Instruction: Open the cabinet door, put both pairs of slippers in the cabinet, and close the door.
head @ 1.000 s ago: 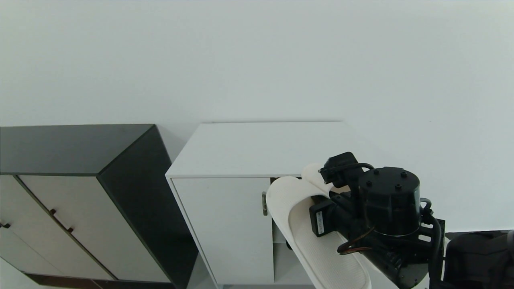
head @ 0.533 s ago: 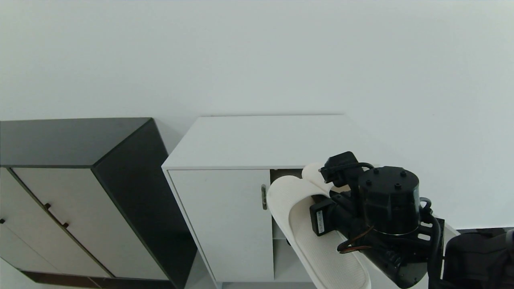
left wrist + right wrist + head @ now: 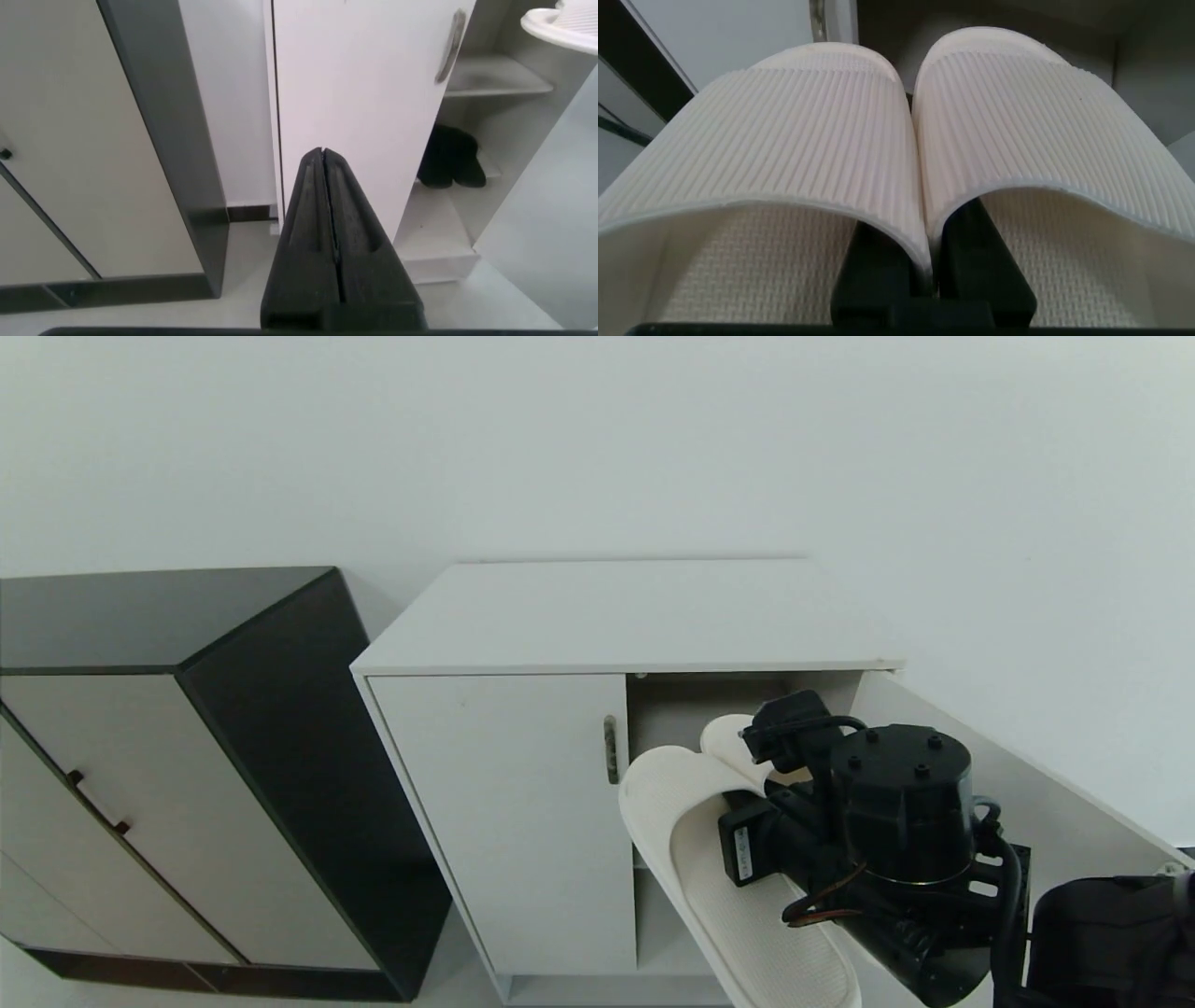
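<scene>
- The white slippers (image 3: 709,877) hang just before the open right half of the cabinet (image 3: 616,616), toes toward the inside, so you can push them straight in.
- Your right gripper (image 3: 932,266) pinches their touching inner walls, so the pair travels as one.
- The open door (image 3: 1027,803) stands aside at the right.
- Your left gripper (image 3: 322,215) is pressed closed on nothing, low before the closed left door (image 3: 504,803).
- A dark pair (image 3: 451,157) lies inside on a lower shelf.

So the white cabinet (image 3: 616,616) has its right door (image 3: 1055,803) hanging open and its left door (image 3: 504,803) shut. The right gripper (image 3: 747,793) holds a pair of white slippers (image 3: 658,793) right at the opening. A black cabinet (image 3: 280,756) sits just beside it, on the left.
</scene>
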{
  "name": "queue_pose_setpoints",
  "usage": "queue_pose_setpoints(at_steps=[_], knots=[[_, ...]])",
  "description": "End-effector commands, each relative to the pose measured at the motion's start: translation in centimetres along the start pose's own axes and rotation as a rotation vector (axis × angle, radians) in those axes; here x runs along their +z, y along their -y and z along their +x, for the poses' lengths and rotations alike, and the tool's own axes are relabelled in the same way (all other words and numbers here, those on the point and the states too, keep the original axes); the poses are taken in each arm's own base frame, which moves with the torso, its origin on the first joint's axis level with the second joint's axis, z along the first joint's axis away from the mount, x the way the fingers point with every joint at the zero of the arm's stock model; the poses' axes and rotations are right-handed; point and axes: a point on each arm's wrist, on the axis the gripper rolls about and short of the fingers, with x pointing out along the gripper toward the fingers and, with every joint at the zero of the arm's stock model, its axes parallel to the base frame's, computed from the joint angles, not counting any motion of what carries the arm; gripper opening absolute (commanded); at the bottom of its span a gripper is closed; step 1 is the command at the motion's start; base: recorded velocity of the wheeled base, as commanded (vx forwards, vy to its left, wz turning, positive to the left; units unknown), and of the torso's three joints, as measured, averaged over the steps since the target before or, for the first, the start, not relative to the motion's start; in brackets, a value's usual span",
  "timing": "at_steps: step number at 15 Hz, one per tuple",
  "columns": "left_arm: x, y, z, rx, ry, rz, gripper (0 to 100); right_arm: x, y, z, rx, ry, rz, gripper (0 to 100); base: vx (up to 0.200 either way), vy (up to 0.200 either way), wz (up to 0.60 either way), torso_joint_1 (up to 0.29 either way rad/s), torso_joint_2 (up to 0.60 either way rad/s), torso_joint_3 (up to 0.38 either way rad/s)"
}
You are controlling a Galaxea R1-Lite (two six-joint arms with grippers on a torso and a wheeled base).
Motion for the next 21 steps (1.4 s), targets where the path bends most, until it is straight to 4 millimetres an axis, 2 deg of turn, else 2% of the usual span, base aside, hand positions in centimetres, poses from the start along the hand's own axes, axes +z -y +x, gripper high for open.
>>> queue_pose_setpoints(at_steps=[1, 12, 21], knots=[[0.00, 0.00, 0.01, 0.000, -0.001, 0.000, 0, -0.15, -0.05, 0.09, 0.000, -0.004, -0.003, 0, 0.000, 0.000, 0.00, -0.198, 0.53, 0.330], [0.00, 0.00, 0.01, -0.001, -0.001, 0.000, 0, -0.66, -0.18, 0.67, -0.004, -0.001, 0.001, 0, 0.000, 0.000, 0.00, -0.156, 0.48, 0.326], [0.00, 0.00, 0.01, -0.001, -0.001, -0.002, 0, -1.02, -0.25, 0.73, 0.002, 0.004, 0.003, 0, 0.000, 0.000, 0.00, -0.053, 0.40, 0.341]])
